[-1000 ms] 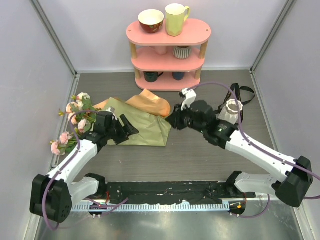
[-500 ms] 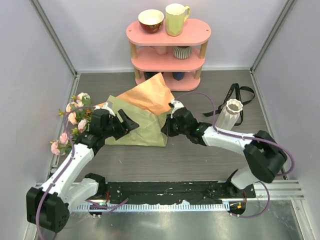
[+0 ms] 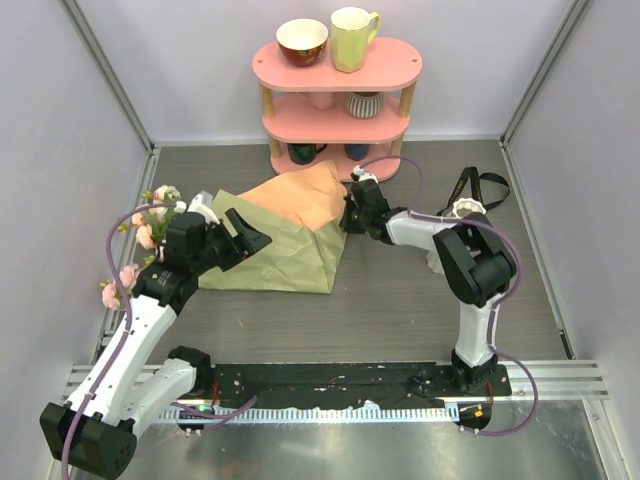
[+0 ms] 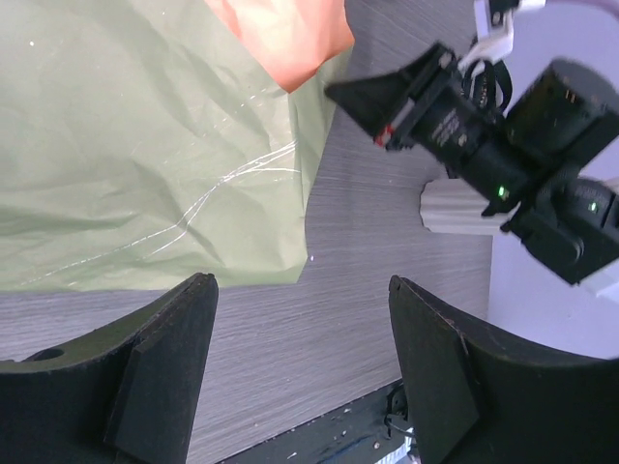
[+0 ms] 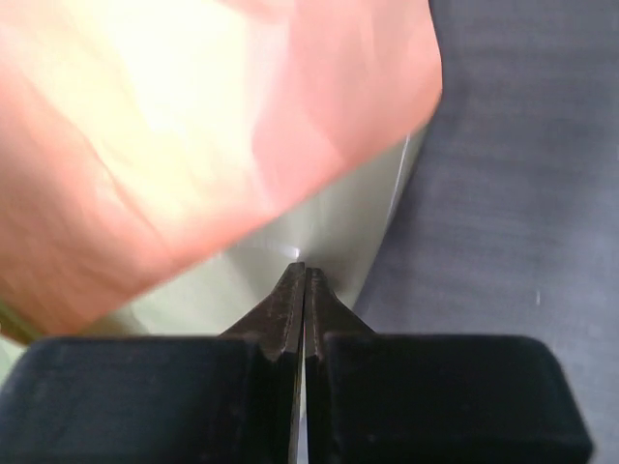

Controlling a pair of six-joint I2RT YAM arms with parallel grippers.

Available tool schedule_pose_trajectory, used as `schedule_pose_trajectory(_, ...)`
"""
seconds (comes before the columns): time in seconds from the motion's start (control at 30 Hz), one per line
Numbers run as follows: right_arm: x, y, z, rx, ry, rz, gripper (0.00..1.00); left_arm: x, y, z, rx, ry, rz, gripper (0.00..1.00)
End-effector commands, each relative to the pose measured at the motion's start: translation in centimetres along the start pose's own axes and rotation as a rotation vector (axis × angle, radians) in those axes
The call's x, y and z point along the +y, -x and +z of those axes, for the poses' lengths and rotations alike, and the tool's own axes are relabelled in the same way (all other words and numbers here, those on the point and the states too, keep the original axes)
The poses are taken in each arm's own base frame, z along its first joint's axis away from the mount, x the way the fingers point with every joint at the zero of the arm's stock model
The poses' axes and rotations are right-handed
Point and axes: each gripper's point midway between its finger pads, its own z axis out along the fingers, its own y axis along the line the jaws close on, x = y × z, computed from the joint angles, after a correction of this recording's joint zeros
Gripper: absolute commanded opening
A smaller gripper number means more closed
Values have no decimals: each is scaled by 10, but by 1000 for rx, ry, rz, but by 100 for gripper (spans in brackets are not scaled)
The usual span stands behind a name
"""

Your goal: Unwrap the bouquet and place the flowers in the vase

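When I checked the feeds, the right gripper (image 3: 347,218) was clamped fully shut, tips meeting right at the right-hand corner of the wrapping paper (image 3: 285,258). From the wrist view I couldn't tell whether any paper edge was pinched between them. Left gripper (image 3: 245,237) was wide open, fingers (image 4: 160,372) spread above the table (image 3: 400,290) at the paper's near edge, gripping nothing. Paper lay spread on the table, olive side up, with the tan-orange flap (image 3: 300,195) folded over at the far side. Flowers (image 3: 152,222) lay at the paper's left end near the left wall, pink heads showing. Vase (image 3: 465,212) stood right of the paper, partly hidden behind the right arm, well apart from the flowers. Black ribbon (image 3: 482,185) lay just behind the vase.
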Motion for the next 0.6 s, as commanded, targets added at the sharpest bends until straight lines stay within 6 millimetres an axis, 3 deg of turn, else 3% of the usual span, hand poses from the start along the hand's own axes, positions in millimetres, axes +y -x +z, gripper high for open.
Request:
schedule_pose_trajectory(0.0, 22, 54, 16, -75, 17, -82, 1, -14, 9, -8, -18, -32, 26, 75)
schedule_pose_trajectory(0.03, 14, 42, 20, -8, -17, -104, 1, -15, 10, -9, -20, -34, 26, 75)
schedule_pose_trajectory(0.13, 17, 57, 8, -27, -40, -94, 3, -17, 12, -13, -28, -35, 33, 76)
schedule_pose_trajectory(0.2, 15, 52, -4, -16, -42, -70, 8, -17, 14, -15, -39, -33, 41, 76)
schedule_pose_trajectory(0.23, 19, 51, -11, -19, -19, -57, 10, -18, 15, -16, -42, -34, 45, 76)
schedule_pose_trajectory(0.27, 26, 47, -34, -31, 33, -14, 14, -20, 18, -17, -52, -37, 55, 77)
schedule_pose_trajectory(0.3, 38, 45, -43, -31, 108, -3, 18, -21, 20, -17, -55, -36, 60, 78)
schedule_pose_trajectory(0.33, 36, 30, -48, -6, 121, 15, 20, -22, 20, -17, -54, -38, 67, 79)
schedule_pose_trajectory(0.37, 44, 34, -61, -20, 166, 43, 22, -25, 23, -16, -56, -43, 70, 79)
schedule_pose_trajectory(0.4, 54, 36, -65, -38, 219, 50, 26, -27, 24, -15, -52, -47, 74, 80)
schedule_pose_trajectory(0.43, 60, 19, -69, 11, 281, 51, 28, -31, 26, -16, -54, -58, 77, 80)
schedule_pose_trajectory(0.57, 73, 7, -82, 37, 388, 53, 41, -35, 24, -12, -34, -78, 73, 80)
